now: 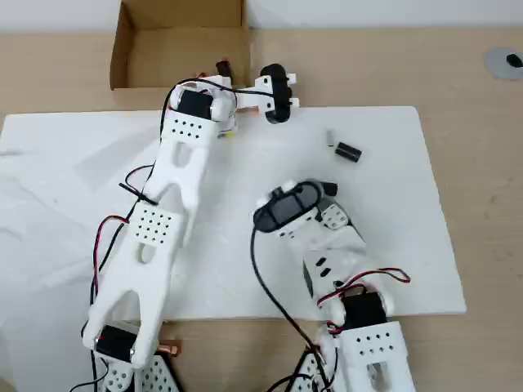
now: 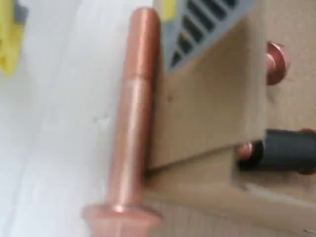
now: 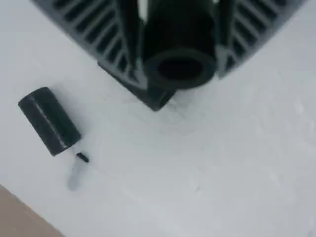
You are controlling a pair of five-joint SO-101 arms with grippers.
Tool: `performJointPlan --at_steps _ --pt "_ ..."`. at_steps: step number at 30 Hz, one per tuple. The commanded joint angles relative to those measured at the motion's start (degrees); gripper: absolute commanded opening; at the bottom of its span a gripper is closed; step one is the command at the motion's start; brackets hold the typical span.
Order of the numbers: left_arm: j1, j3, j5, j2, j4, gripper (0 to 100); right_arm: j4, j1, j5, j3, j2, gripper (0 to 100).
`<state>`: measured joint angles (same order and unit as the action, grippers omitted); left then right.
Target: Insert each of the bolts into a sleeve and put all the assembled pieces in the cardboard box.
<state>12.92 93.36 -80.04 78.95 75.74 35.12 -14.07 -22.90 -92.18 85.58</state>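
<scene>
The wooden worktop (image 1: 478,163) carries a white sheet (image 1: 384,245), with the cardboard box (image 1: 122,49) at the sheet's far edge. The left gripper (image 1: 235,100) is at the near corner of the box; a bare copper bolt (image 2: 133,123) lies along the box's outer wall beside it, and I cannot tell whether the jaws pinch it. Inside the box lies one assembled piece (image 2: 291,150), a black sleeve with copper showing at both ends, and a second copper end (image 2: 276,57) is near it. The right gripper (image 3: 182,74) is over the sheet, jaws pinching a black sleeve (image 3: 180,54). A loose sleeve (image 3: 49,121) lies on the sheet nearby.
</scene>
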Motion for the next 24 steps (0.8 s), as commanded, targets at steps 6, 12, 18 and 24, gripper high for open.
performJointPlan --at_steps 6,12,18,24 --pt "2.0 1.1 0.1 4.5 -12.7 21 -0.4 1.0 -3.3 -0.9 0.8 0.9" --pt "1.9 0.7 0.7 5.6 -17.3 21 -0.4 1.6 -3.3 -1.6 0.8 0.9" --pt "2.1 0.8 0.7 5.6 -13.9 21 -0.4 5.8 -3.3 -1.3 0.9 0.9" --pt "2.9 1.1 0.7 5.5 -10.0 11 -0.4 6.9 -3.3 -1.2 0.9 0.9"
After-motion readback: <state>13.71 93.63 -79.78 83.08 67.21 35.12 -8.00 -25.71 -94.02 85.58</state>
